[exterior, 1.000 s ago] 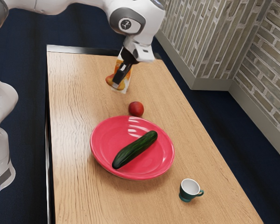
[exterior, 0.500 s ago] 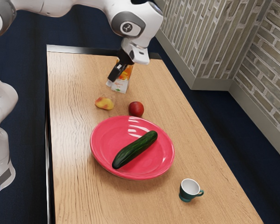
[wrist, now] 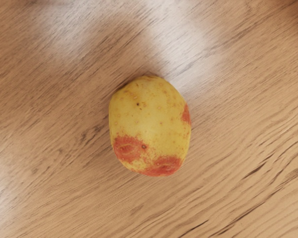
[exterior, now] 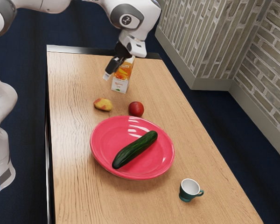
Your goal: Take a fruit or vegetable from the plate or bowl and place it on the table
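A pink plate (exterior: 102, 154) sits on the wooden table (exterior: 79, 196), with a cucumber (exterior: 135, 149) lying slantwise across it. Just beyond the plate's far rim is a round red fruit (exterior: 136, 109); to the exterior view's left of that, a yellow-and-red potato (exterior: 103, 104) rests on the bare wood. Farther off stands an upright carton (exterior: 120, 85) (orange fruit pictured on its front). The white arm (exterior: 140, 18) reaches in from the far left, its black gripper (exterior: 108, 74) tilted above the table beyond the potato. Near the right, a green cup (exterior: 188, 190) stands apart from the plate.
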You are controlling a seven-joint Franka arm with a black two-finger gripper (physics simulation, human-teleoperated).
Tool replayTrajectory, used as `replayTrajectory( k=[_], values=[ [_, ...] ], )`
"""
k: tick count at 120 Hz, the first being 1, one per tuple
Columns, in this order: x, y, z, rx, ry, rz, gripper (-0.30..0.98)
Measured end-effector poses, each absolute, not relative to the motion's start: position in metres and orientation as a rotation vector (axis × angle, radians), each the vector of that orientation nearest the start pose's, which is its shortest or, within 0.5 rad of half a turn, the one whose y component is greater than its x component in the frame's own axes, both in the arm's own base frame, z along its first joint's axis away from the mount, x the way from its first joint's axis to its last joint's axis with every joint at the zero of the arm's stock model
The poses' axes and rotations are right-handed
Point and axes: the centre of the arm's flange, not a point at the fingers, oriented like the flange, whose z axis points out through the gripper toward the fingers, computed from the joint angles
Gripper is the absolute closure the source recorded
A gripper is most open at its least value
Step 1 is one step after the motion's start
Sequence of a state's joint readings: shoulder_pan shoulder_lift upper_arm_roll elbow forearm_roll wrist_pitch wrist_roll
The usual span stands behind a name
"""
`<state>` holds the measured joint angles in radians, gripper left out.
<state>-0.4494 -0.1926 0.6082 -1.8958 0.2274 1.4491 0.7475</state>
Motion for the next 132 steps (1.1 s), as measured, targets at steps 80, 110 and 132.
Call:
replayTrajectory(
  k=[80,110,132],
  values=[
    [0.460,-0.162,0.572,-2.502,1.755,0.460,0.00],
    [0.451,-0.165,0.575,-2.207,2.186,0.535,0.00],
    [0.428,-0.220,0.566,-1.827,2.571,0.590,0.00]
  ],
)
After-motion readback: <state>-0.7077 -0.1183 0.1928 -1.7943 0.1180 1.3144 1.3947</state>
